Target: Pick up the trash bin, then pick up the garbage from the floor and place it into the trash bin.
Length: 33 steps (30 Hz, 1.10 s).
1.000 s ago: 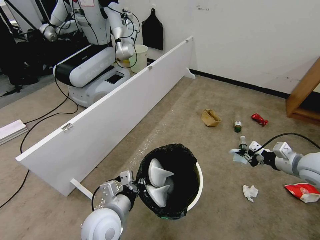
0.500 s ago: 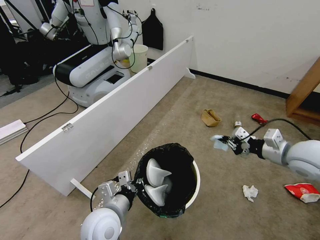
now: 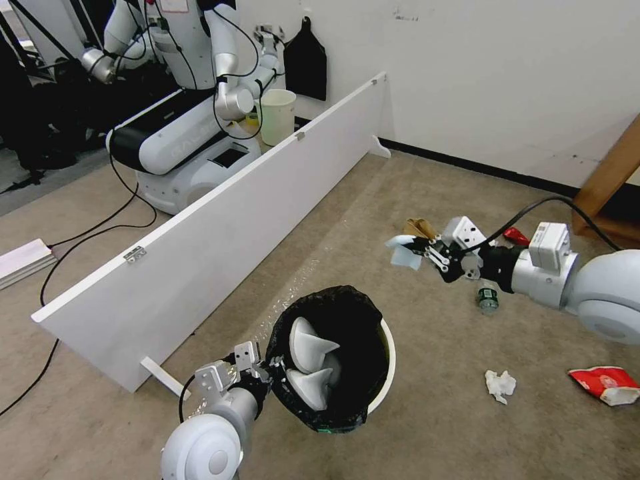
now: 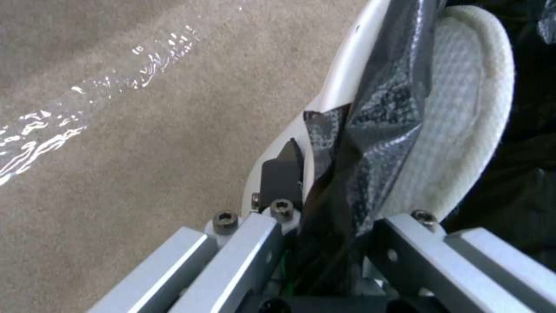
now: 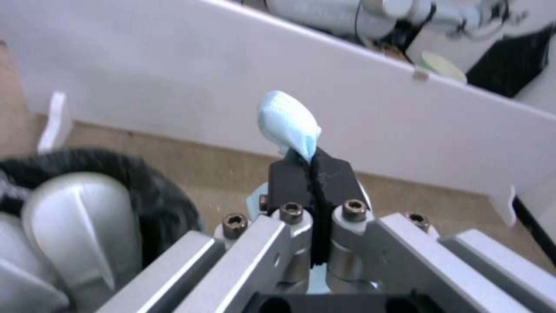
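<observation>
At the lower left of your head view, the left claw is clamped on the left rim of the trash bin, its fingers pinching the white wall and the black bag folded over it; your left wrist view shows one finger outside the rim and the liner bunched between the two. Inside the bin you can see two white slippers, one stacked nearer you than the other, both leaning against the liner on the left side. Behind the bin a long white board stands on edge on the carpet, running from near left to far right. Moving right, the right claw hangs in the air beyond the bin's far right side, shut tight on a pale blue mask; your right wrist view shows the mask sticking out past the closed black pads. On the floor past that claw lies a tan paper bag, partly hidden by it. Under the right wrist a green-labelled bottle lies on the carpet, and a red wrapper peeks out behind the arm. Nearer you sit a crumpled white tissue and, far right, a red-white snack packet.
</observation>
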{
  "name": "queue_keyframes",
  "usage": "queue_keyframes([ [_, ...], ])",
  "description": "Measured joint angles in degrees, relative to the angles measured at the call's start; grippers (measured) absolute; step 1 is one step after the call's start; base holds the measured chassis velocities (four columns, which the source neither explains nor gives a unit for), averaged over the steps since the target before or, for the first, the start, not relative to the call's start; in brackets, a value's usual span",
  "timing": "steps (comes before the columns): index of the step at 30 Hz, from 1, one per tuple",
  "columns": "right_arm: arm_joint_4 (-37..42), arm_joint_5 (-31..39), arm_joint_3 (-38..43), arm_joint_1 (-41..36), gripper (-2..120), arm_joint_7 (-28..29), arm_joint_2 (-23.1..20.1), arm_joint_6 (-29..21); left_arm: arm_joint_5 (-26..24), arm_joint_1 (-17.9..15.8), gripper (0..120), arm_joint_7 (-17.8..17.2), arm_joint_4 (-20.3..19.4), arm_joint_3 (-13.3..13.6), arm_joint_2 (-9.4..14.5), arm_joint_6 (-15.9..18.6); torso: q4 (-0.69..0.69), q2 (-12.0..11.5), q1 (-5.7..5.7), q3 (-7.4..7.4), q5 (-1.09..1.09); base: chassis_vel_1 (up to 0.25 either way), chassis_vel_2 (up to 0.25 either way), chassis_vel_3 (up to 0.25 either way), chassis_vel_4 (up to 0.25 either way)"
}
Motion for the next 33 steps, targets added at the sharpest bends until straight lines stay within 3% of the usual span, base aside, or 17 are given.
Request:
queue_keyframes([
  [15, 6.93, 9.65, -0.20, 13.87, 0, -0.82, -1.39, -0.48, -2.07, -1.64, 2, -1.21, 1.80, 0.27, 0.57, 0.50, 0.00, 0.00, 0.00, 0.00, 0.00, 0.000, 0.000, 0.000, 0.000],
  [33, 14.04, 16.16, -0.31, 22.45, 0, -3.75, -3.19, -0.46, -2.38, -2.28, 2, -1.52, 2.07, 1.46, -0.46, 1.16, 0.00, 0.00, 0.00, 0.00, 0.00, 0.000, 0.000, 0.000, 0.000],
])
